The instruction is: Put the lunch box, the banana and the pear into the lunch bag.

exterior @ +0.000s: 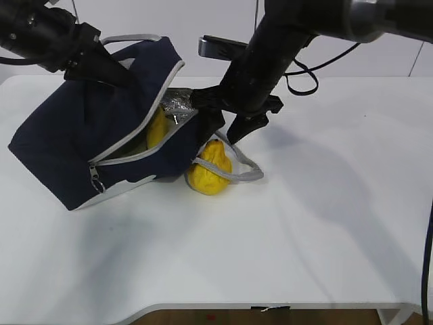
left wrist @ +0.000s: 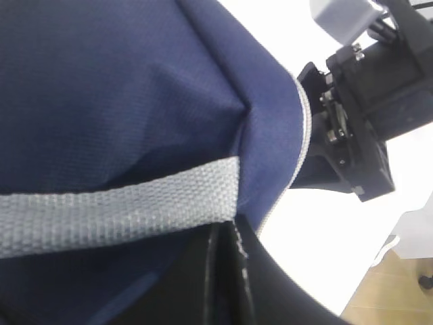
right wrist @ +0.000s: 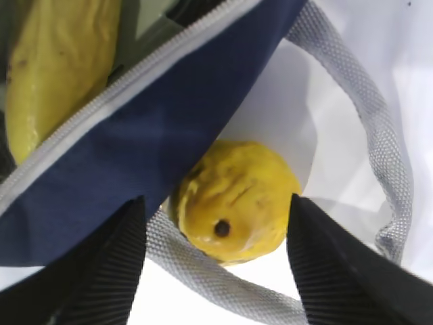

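The navy lunch bag (exterior: 81, 128) lies tilted on its side, its zipped mouth open toward the right. My left gripper (exterior: 111, 68) is shut on its top fabric just under the grey handle (left wrist: 115, 210), with its black jaws pressed together. Inside the mouth lies the banana (exterior: 156, 130) (right wrist: 54, 74). A pale green strip beside it looks like the lunch box lid (right wrist: 145, 24). The pear (exterior: 208, 172) (right wrist: 237, 196) rests on the table just outside the mouth, within the lower grey handle loop (exterior: 247, 169). My right gripper (exterior: 218, 135) (right wrist: 215, 203) hangs open over the pear, one finger on each side, apart from it.
The white table (exterior: 304, 237) stretches to the right and front, with its front edge near the bottom of the exterior view. The right arm's black wrist (left wrist: 358, 115) sits close to the bag's upper edge. A black cable (exterior: 302, 82) loops behind that arm.
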